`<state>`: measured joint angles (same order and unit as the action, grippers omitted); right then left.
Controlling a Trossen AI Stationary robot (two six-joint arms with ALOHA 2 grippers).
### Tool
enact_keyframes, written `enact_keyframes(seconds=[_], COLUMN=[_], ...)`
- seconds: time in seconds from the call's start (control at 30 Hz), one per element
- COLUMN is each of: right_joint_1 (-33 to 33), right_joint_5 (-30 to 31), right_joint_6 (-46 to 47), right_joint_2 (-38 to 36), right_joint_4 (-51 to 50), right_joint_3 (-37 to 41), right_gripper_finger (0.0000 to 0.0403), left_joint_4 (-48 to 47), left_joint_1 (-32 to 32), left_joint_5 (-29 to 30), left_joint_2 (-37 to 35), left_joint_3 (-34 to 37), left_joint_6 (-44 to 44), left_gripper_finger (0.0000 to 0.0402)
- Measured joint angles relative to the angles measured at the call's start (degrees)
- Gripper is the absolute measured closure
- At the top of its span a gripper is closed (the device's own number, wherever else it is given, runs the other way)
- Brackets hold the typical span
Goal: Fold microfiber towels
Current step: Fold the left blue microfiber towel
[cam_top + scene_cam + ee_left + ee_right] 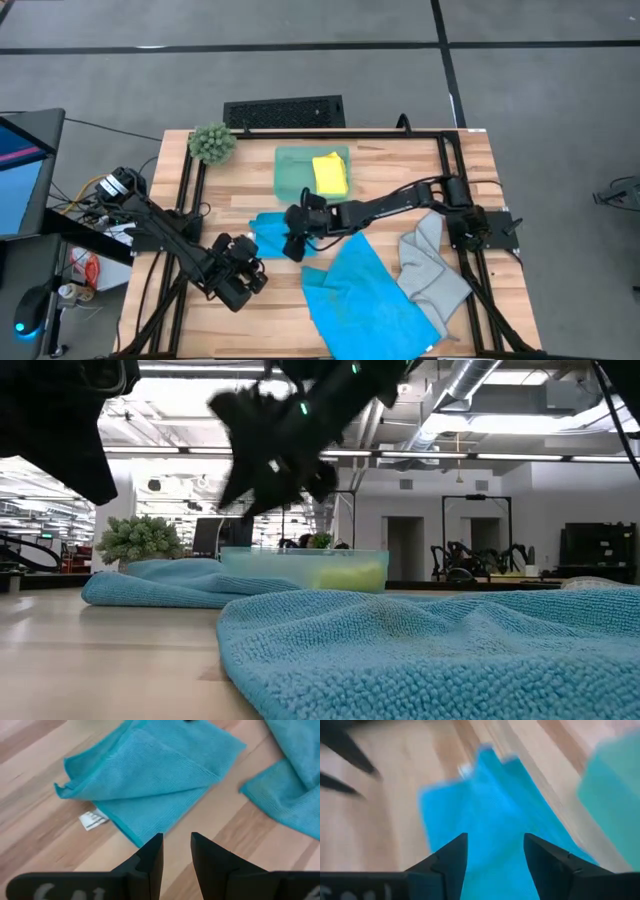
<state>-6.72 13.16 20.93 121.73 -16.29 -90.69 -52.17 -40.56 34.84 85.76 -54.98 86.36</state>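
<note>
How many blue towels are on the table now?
2. A small folded blue towel lies near the table's middle, under the right hand. A larger spread blue towel lies at the front edge, beside the grey towel. None seems hidden.

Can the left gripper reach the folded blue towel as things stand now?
Probably yes. The left gripper, holding nothing, sits just short of the folded blue towel with bare table between. The right gripper hovers over the towel's far side, so they could collide.

Nubby blue cloth towel [430, 650], smooth wood table [255, 310]
</note>
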Motion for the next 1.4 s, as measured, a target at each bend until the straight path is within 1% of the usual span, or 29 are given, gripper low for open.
enact_keyframes(seconds=[0.17,0.27,0.47,0.77,1.13,1.17,1.3,1.4], right_joint_1=[1.73,3.09,4.65,4.50,4.50,4.50,4.52,4.50], right_joint_5=[0.06,-0.95,-4.01,-4.32,-4.34,-4.54,-6.66,-5.84], right_joint_6=[1.33,1.55,1.58,1.57,1.57,1.57,1.62,1.45], right_joint_2=[3.37,5.17,5.09,5.12,5.62,6.56,7.30,6.81], right_joint_4=[3.46,4.93,7.27,7.06,7.16,8.63,7.93,8.36], right_joint_3=[0.12,0.15,0.03,0.11,0.08,-0.12,0.28,-0.04], right_gripper_finger=[0.0185,0.0186,0.0186,0.0195,0.0186,0.0187,0.0186,0.0195], left_joint_4=[0.05,0.08,0.03,0.16,0.27,0.29,0.62,0.62], left_joint_1=[0.00,-0.14,-0.33,-0.33,-0.35,-0.35,-0.35,-0.35], left_joint_5=[0.05,-0.52,-1.13,-1.26,-1.39,-1.39,-1.41,-1.42], left_joint_2=[0.00,0.01,0.00,0.02,0.02,0.01,0.02,0.02], left_joint_3=[0.00,0.00,0.00,0.00,0.00,0.00,0.00,0.00], left_joint_6=[-0.04,-0.03,-0.04,0.23,1.34,1.34,1.32,1.12], left_gripper_finger=[0.0310,0.0310,0.0310,0.0310,0.0310,0.0310,0.0310,0.0310])
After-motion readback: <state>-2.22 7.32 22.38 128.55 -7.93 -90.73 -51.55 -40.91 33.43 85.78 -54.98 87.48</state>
